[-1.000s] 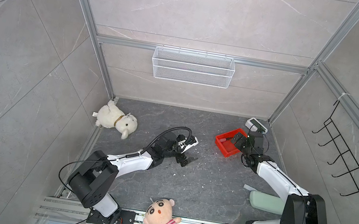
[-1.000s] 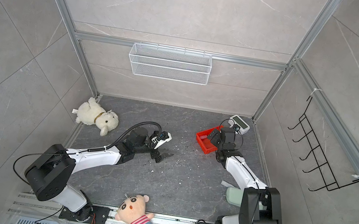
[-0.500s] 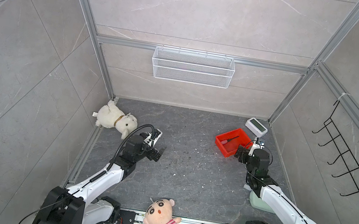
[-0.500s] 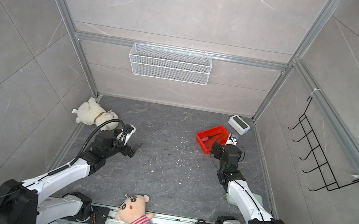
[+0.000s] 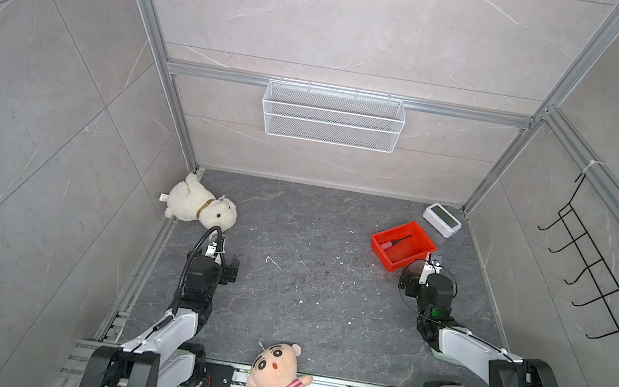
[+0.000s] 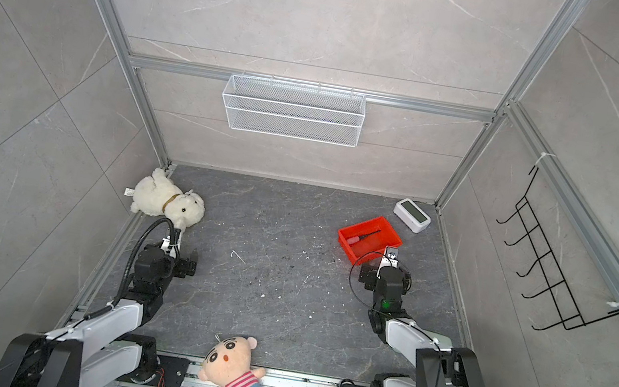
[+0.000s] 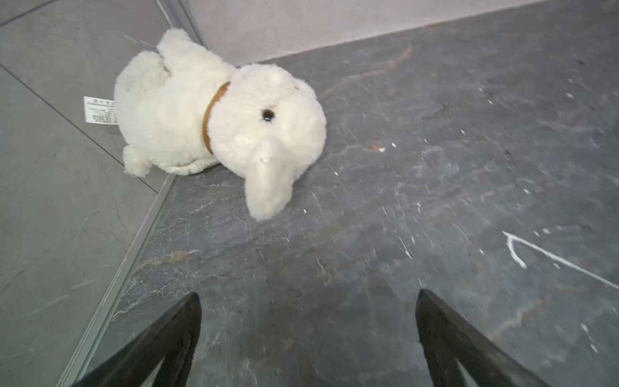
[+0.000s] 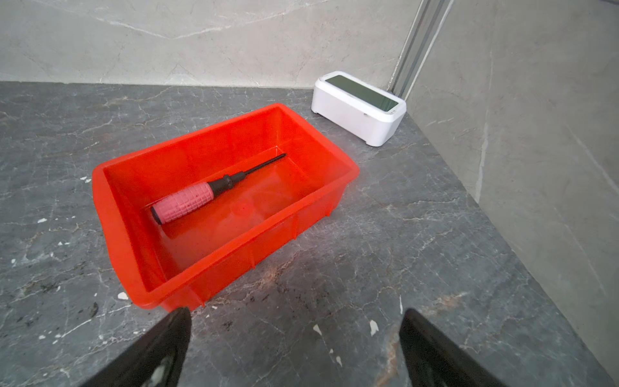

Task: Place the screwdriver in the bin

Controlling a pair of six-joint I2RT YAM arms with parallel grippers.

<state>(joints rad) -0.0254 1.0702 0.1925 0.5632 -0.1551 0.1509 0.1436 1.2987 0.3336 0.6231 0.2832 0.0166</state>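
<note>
Already the screwdriver (image 8: 214, 187) lies flat on the bottom of the bin (image 8: 268, 241). It slants across it, with the pink ribbed handle towards one short end wall and the black shaft pointing at the far opposite corner. The red bin sits upright on the dark grey worktop (image 5: 305, 286), askew to the back wall.

Just short of the bin's near corner hangs the right tool (image 8: 294, 313). Its two black fingers are spread wide apart with only bare worktop between them. In the right wrist view one fingertip shows right beside that corner; whether it touches I cannot tell.

Beyond the bin, near its far end but apart from it, a white clock (image 8: 358, 107) stands by the enclosure's corner post.

Well away from the bin, across the worktop, the left tool (image 7: 308, 293) is likewise spread apart and empty. It faces a white plush animal (image 7: 217, 117) with a brown collar, which lies against the side wall.

Farther from the bin, at the front rail, lies a doll (image 5: 281, 375) in a striped shirt. High above the bin, a white wire basket (image 5: 332, 116) hangs on the back wall.
</note>
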